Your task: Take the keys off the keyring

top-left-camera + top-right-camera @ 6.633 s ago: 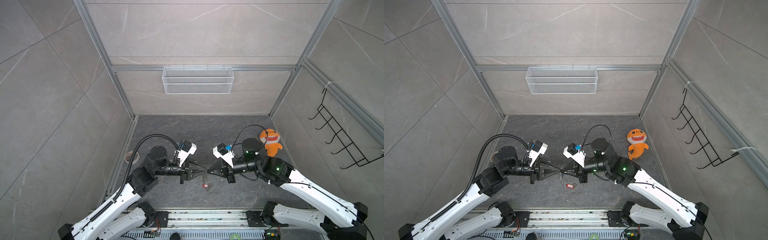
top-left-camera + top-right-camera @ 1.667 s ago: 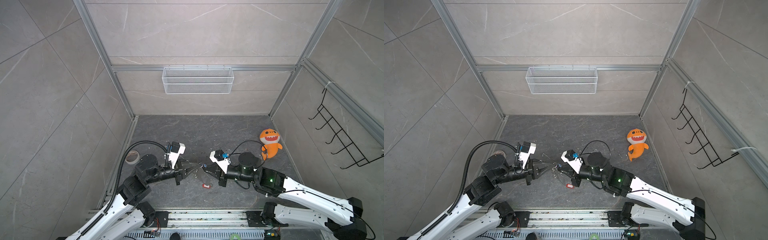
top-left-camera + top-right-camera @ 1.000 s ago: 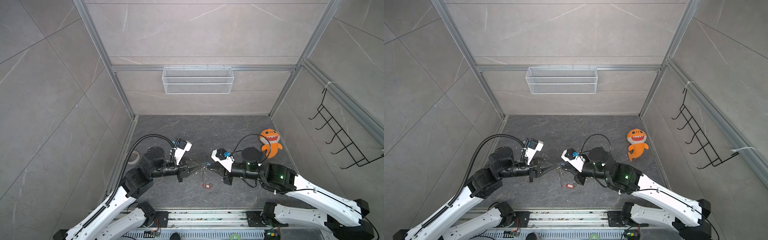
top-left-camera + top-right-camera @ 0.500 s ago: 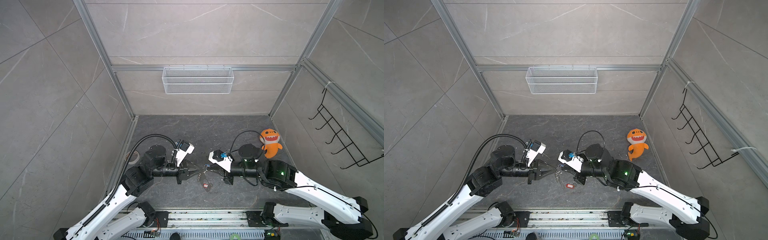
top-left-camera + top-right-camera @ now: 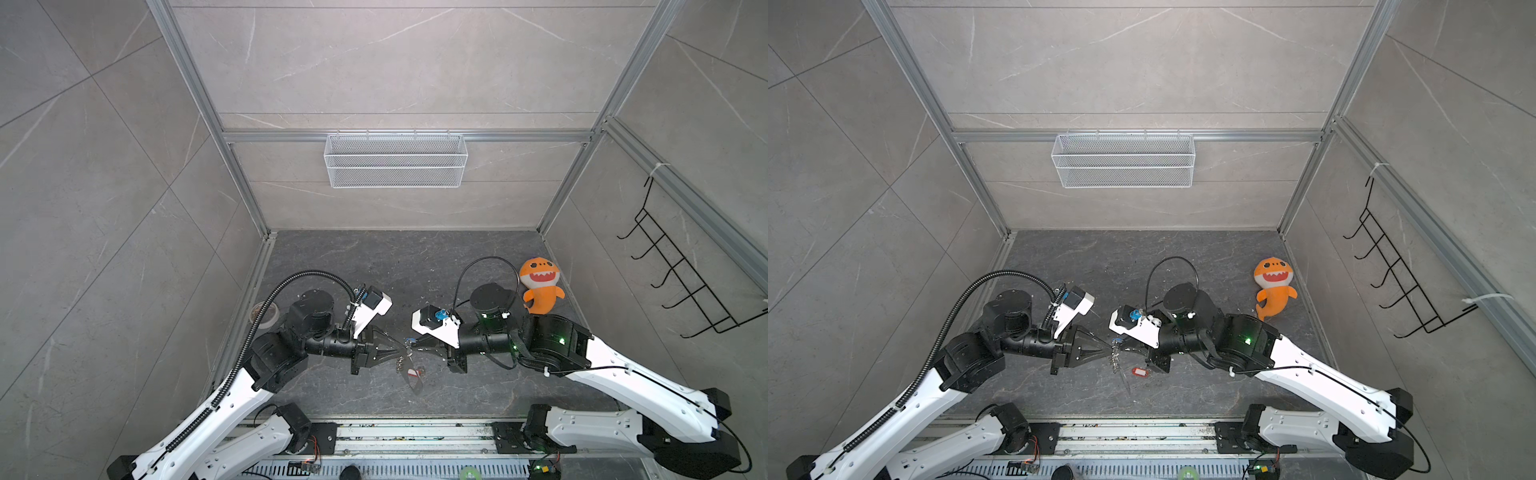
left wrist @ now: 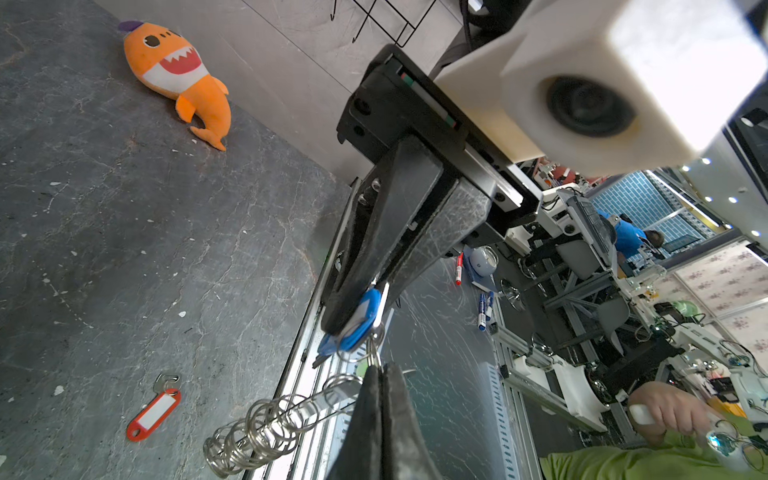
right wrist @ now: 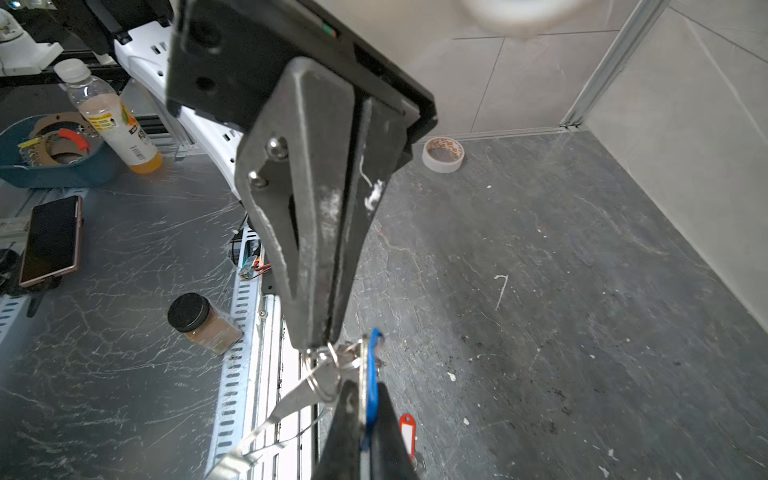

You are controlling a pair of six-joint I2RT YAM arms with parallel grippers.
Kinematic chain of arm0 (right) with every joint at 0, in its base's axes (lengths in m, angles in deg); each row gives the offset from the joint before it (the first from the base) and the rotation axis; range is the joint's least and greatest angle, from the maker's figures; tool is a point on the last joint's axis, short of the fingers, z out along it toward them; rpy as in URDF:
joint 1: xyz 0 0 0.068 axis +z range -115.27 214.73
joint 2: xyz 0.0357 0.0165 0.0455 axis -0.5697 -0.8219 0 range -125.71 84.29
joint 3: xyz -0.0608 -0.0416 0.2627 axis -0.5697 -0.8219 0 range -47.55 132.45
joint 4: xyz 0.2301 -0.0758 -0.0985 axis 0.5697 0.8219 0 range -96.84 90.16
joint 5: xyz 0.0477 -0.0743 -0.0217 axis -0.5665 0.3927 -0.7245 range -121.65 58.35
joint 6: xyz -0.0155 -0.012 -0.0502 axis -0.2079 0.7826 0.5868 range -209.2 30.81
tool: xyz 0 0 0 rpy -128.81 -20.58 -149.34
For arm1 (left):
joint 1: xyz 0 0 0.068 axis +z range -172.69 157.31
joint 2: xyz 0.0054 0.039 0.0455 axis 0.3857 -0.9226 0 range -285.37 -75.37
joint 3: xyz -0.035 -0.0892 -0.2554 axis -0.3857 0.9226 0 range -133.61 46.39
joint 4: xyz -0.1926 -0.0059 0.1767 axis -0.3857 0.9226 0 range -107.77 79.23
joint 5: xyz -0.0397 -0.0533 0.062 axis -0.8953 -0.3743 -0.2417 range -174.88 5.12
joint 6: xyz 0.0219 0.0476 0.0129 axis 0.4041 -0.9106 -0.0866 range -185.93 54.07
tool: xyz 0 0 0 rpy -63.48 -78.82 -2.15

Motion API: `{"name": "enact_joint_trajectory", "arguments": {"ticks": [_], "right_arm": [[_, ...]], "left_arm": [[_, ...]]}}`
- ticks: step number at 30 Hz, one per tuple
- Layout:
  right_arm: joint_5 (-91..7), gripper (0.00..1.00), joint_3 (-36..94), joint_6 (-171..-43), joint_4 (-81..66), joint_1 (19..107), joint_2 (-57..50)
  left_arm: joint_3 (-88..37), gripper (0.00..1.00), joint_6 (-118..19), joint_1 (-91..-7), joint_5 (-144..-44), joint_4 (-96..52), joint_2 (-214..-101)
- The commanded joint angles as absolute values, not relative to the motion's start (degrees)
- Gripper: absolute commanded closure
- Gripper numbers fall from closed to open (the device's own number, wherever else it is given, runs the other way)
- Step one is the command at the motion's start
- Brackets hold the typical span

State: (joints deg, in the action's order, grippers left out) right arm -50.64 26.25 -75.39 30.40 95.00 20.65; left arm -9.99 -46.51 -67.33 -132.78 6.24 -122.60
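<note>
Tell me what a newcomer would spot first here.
The left gripper and right gripper meet tip to tip over the front middle of the floor, shut on the keyring and the blue-tagged key respectively. On the floor close by lies the red-tagged key. An orange shark plush sits by the right wall.

My stereo head looks steeply down from high above the near edge, its two near-equal eyes taking in the whole counter (image 5: 374,266), both arms and the far wall. My left wrist camera sits close behind my left gripper (image 6: 382,372) and faces right. My right wrist camera sits close behind my right gripper (image 7: 365,390) and faces left, and both share the keyring (image 6: 270,419) mid-counter.
</note>
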Motion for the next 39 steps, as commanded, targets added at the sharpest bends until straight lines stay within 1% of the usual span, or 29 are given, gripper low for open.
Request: {"name": "enact_joint_trajectory", "arguments": {"ticks": [1,10,18,21,25,28,31,35,39], "right_arm": [[-52.51,1.00,28.88,-74.04,31.25,94.83,19.39],[-56.08,1.00,27.07,-75.21,30.21,93.10,19.08],[-57.01,1.00,24.13,-76.69,27.62,92.47,19.85],[-57.10,1.00,23.08,-77.15,26.88,92.39,20.13],[-58.22,1.00,22.04,-77.83,26.09,92.39,20.66],[-58.23,1.00,20.84,-78.83,24.96,92.55,20.92],[-57.91,1.00,18.44,-80.38,22.17,93.10,21.01],[-57.31,1.00,15.56,-82.62,18.60,93.79,21.23],[-55.81,1.00,13.62,-84.10,16.17,94.36,21.53]], "left_arm": [[-11.77,1.00,-48.18,-68.06,-137.90,5.25,-121.65],[-9.77,1.00,-45.36,-68.13,-138.03,-0.36,-117.97],[-9.43,1.00,-45.01,-68.17,-134.37,-0.50,-115.26],[-9.42,1.00,-44.88,-68.13,-131.91,-0.55,-114.14],[-8.13,1.00,-43.89,-68.15,-126.19,-2.22,-112.33],[-6.43,1.00,-43.70,-68.15,-120.92,-5.11,-110.38],[-3.14,1.00,-43.13,-68.16,-117.60,-11.18,-108.00],[-0.22,1.00,-43.33,-68.13,-118.41,-17.90,-107.16],[-0.19,1.00,-45.37,-68.14,-120.89,-18.22,-108.33]]}}
